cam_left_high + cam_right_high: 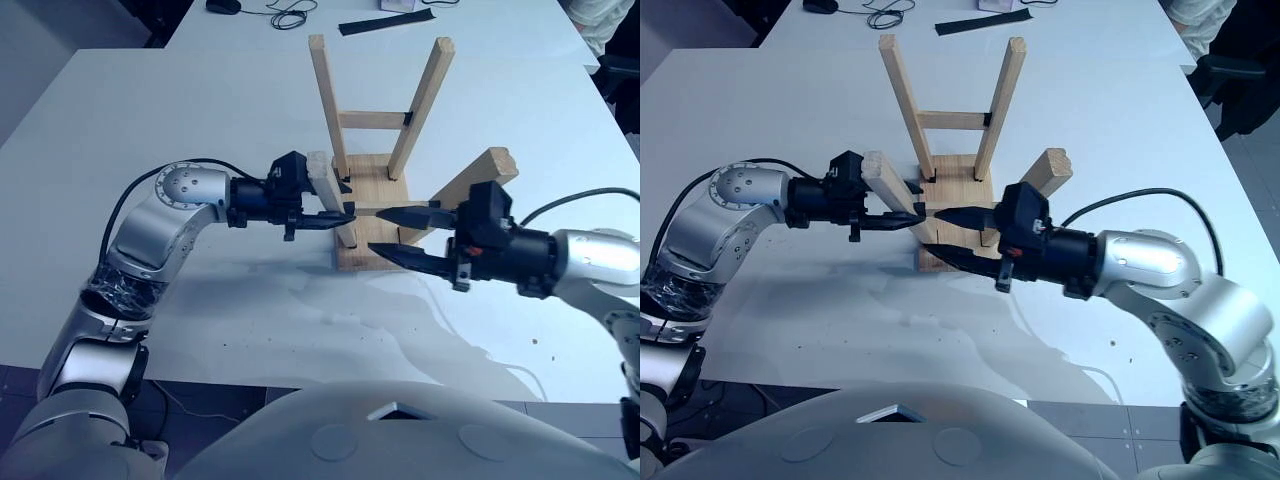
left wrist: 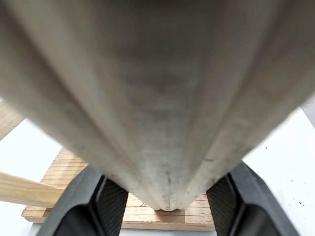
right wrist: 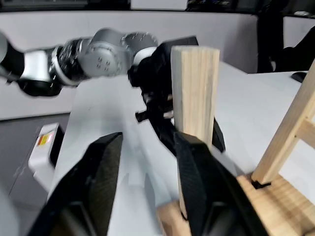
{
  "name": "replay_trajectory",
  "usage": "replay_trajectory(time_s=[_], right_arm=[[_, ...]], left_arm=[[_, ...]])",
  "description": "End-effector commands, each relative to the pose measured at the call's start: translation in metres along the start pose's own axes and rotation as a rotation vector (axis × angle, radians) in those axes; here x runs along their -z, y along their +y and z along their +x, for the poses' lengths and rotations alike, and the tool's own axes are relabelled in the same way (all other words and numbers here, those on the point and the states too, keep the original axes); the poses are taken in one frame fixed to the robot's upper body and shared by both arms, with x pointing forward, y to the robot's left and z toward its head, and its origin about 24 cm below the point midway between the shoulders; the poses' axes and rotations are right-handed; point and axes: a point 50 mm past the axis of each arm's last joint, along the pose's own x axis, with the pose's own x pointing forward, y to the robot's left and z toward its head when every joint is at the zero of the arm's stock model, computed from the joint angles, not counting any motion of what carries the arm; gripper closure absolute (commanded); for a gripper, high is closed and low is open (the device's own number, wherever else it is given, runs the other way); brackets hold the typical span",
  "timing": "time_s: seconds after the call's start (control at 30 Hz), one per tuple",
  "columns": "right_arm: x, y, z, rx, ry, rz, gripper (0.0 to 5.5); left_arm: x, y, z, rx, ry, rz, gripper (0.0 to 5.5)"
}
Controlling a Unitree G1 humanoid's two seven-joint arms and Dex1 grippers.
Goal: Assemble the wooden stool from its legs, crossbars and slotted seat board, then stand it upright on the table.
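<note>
I count four legs (image 1: 330, 105), two crossbars, and one seat board (image 1: 372, 172) lying flat on the surface (image 1: 150, 120). The legs rise from the seat board, long axes near vertical, with the right-side leg (image 1: 482, 173) leaning outward. My left hand (image 1: 340, 216) is clamped on the near-left leg (image 1: 322, 175). My right hand (image 1: 375, 230) is spread open at the seat board's near edge.

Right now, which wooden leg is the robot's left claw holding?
The near left leg, clamped in the left gripper. The two far legs stand free, joined by a crossbar; the right leg leans outward.
</note>
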Motion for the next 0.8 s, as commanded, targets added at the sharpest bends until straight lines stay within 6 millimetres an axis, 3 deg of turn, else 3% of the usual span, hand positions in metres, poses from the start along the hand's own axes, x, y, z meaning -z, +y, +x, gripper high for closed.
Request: replay_trajectory(time_s=[0.03, 0.3, 0.6, 0.8], right_arm=[[-0.005, 0.0, 0.016, 0.095, -0.053, -0.045, 4.3], [-0.006, -0.009, 0.026, 0.265, -0.112, -0.106, 5.48], [-0.001, -0.019, 0.033, 0.4, -0.112, -0.137, 5.48], [0.002, -0.022, 0.032, 0.433, -0.106, -0.133, 4.69]], left_arm=[[0.049, -0.004, -0.006, -0.032, 0.294, -0.143, 3.46], [0.049, -0.002, -0.008, -0.032, 0.302, -0.14, 3.46], [0.047, 0.002, -0.008, -0.028, 0.305, -0.133, 3.46], [0.046, 0.003, -0.008, -0.028, 0.306, -0.13, 3.46]])
